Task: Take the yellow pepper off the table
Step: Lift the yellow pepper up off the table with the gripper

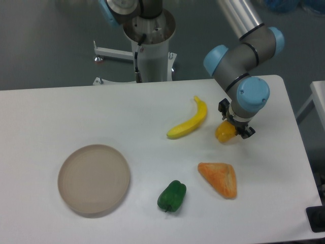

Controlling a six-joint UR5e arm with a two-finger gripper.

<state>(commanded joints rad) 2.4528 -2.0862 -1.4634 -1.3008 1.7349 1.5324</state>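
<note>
The yellow pepper (pixel 224 133) is small, lumpy and yellow-orange, and sits at the right of the white table (pixel 76 112), just right of the banana's tip. My gripper (pixel 234 125) points down right over it, with its dark fingers (pixel 248 132) open above the pepper. The gripper hides the pepper's upper right part. The pepper is at or barely above the tabletop.
A long yellow banana (pixel 189 123) lies just left of the pepper. An orange triangular wedge (pixel 220 178) lies in front of it, and a green pepper (pixel 171 196) sits further left. A round beige plate (pixel 94 179) is at the front left. The table's right edge is close by.
</note>
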